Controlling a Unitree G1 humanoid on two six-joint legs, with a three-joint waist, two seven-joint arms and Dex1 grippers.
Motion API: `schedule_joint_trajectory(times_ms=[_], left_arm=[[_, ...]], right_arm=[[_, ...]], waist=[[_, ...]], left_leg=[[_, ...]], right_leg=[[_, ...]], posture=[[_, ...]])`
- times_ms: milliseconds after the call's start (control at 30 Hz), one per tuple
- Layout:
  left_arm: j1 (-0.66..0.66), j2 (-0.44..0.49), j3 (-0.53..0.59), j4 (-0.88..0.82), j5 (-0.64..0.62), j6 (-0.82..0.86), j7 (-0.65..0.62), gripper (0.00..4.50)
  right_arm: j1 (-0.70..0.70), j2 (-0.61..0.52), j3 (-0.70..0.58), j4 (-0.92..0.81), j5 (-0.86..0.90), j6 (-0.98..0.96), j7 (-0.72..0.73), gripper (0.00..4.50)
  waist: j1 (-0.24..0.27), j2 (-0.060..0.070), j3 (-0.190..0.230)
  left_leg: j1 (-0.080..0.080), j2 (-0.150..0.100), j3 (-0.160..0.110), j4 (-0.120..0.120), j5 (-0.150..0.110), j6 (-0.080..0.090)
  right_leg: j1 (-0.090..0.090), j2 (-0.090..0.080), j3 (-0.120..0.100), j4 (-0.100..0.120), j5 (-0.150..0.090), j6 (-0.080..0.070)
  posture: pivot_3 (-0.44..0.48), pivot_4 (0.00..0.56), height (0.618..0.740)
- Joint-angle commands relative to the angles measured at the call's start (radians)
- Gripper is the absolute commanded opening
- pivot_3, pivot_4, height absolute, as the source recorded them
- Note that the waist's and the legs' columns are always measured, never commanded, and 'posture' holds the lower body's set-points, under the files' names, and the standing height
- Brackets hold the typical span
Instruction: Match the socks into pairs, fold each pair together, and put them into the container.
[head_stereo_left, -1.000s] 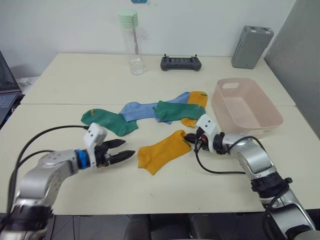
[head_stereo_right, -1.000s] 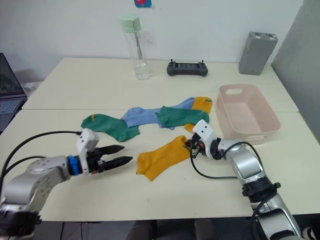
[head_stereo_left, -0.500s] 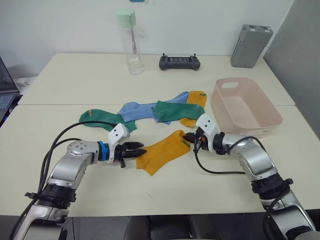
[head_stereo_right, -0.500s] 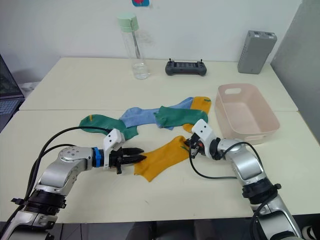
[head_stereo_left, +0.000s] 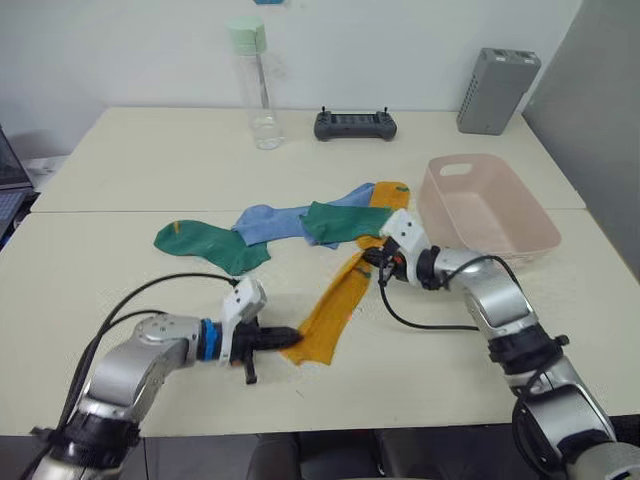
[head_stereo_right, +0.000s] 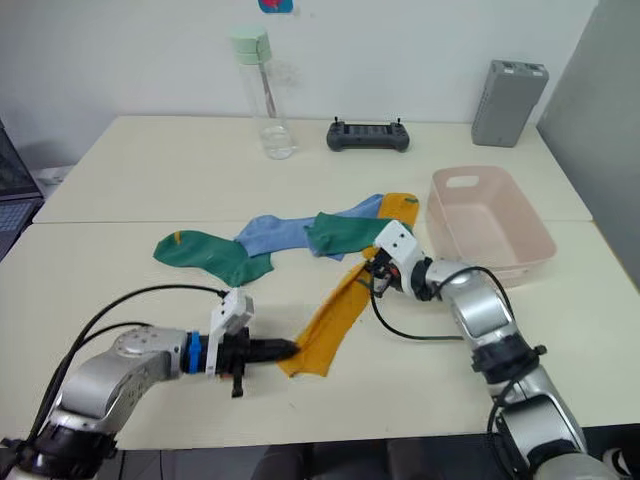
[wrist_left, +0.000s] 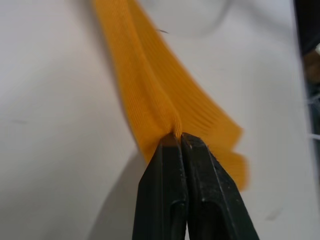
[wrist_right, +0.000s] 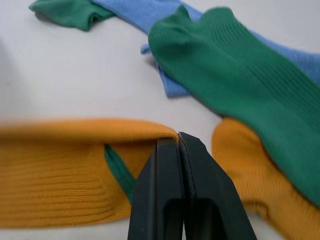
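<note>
1. Mustard-yellow knit: one yellow sock is stretched between both grippers at lower centre of the left eye view, running diagonally from lower left to upper right.
2. Left gripper: fingers pressed together, pinching the sock's lower end; the left wrist view shows the fabric gathered into a ridge at the fingertips.
3. Right gripper: fingers likewise closed on the sock's upper edge, by the cuff with its green lining, seen in the right wrist view.
4. Second yellow sock: lies at centre, just beyond the right gripper, partly covered by a green sock; a blue sock and another green sock extend toward the left of the frame.
5. Container: pale pink bin at right of centre, holding no socks as yet.
6. Step in hand, as judged: stretching the held sock out flat where it lies. Done well, both grips would stay firm and the sock taut enough to lie flat. The overlying green sock probably needs moving aside before the yellow socks are paired, or it may be dragged or trapped in the fold.
7. Background: bottle, controller and grey box stand along the upper frame, well apart from the work.
</note>
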Motion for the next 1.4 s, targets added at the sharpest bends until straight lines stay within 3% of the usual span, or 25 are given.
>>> schedule_joint_trajectory(times_ms=[33,267,367,433,533,700,833,933,967,1133,1400], left_arm=[[-0.005,-0.064,0.023,-0.082,-0.116,0.122,0.083,0.02],[-0.028,-0.165,0.073,-0.126,-0.25,0.25,0.223,0.02],[0.001,-0.126,0.052,-0.142,-0.217,0.228,0.217,0.02],[0.017,-0.122,0.061,-0.145,-0.224,0.215,0.22,0.0],[0.036,-0.11,0.078,-0.15,-0.234,0.202,0.22,0.64],[0.06,-0.028,0.125,-0.139,-0.211,0.157,0.184,2.12],[0.011,0.079,0.178,-0.01,-0.123,0.031,0.131,3.44],[-0.056,0.049,0.163,0.078,-0.042,-0.082,0.167,4.38],[-0.086,0.028,0.155,0.108,-0.019,-0.111,0.183,4.47],[-0.271,-0.086,0.081,0.26,0.097,-0.249,0.218,4.47],[-0.413,-0.17,-0.032,0.511,0.253,-0.388,0.197,4.47]], right_arm=[[-0.047,0.042,0.05,0.05,-0.045,-0.077,0.012,0.0],[-0.114,0.144,0.105,0.142,-0.105,-0.167,0.005,0.0],[-0.107,0.162,0.114,0.129,-0.103,-0.176,0.03,0.0],[-0.094,0.16,0.111,0.113,-0.099,-0.178,0.048,0.44],[-0.068,0.153,0.091,0.052,-0.062,-0.147,0.082,1.36],[-0.017,0.111,0.028,-0.088,0.005,-0.069,0.103,3.06],[0.105,-0.001,-0.043,-0.272,0.06,-0.021,0.133,4.48],[0.188,-0.07,-0.067,-0.384,0.124,0.027,0.179,4.5],[0.216,-0.1,-0.068,-0.412,0.134,0.03,0.199,4.5],[0.366,-0.231,-0.09,-0.509,0.181,0.078,0.243,4.5],[0.475,-0.248,-0.041,-0.624,0.253,0.238,0.195,4.5]], waist=[[0.0,0.0,0.0],[-0.001,0.0,0.0],[-0.004,0.0,0.0],[-0.003,0.0,0.0],[-0.001,0.0,0.0],[-0.002,0.0,0.0],[0.013,0.0,0.0],[0.021,0.0,0.0],[0.023,0.0,0.0],[0.038,0.0,0.0],[0.016,0.0,0.0]], left_leg=[[0.0,0.0,-0.001,0.0,0.0,0.0],[0.0,-0.001,-0.005,0.005,0.0,0.0],[0.001,0.0,-0.006,0.005,0.0,0.0],[0.001,0.0,-0.007,0.005,0.0,0.0],[0.001,-0.001,-0.006,0.005,0.0,0.0],[0.001,0.0,-0.007,0.005,0.0,0.0],[0.001,-0.001,-0.007,0.005,0.0,0.0],[0.001,-0.001,-0.006,0.005,0.0,0.0],[0.001,-0.001,-0.005,0.004,0.0,0.0],[0.001,-0.001,-0.005,0.005,0.0,0.0],[0.001,-0.001,-0.006,0.005,0.0,0.0]], right_leg=[[0.0,0.0,-0.001,0.0,0.0,0.0],[0.005,0.0,-0.003,0.0,0.002,0.003],[0.005,0.0,-0.003,0.0,0.002,0.003],[0.005,0.001,-0.004,0.0,0.002,0.002],[0.006,0.0,-0.004,-0.001,0.002,0.002],[0.005,0.0,-0.004,0.0,0.001,0.002],[0.005,0.0,-0.005,-0.001,-0.002,-0.001],[0.005,0.0,-0.004,-0.001,-0.004,-0.005],[0.005,0.0,-0.004,-0.001,-0.004,-0.004],[0.005,0.0,-0.004,-0.002,-0.001,0.001],[0.005,0.001,-0.003,-0.001,0.0,0.003]], posture=[[0.0,0.15,0.74],[0.0,0.15,0.74],[0.0,0.15,0.74],[0.0,0.15,0.74],[0.0,0.15,0.74],[0.0,0.15,0.74],[0.0,0.15,0.74],[0.0,0.15,0.74],[0.0,0.15,0.74],[0.0,0.15,0.74],[0.0,0.15,0.74]])
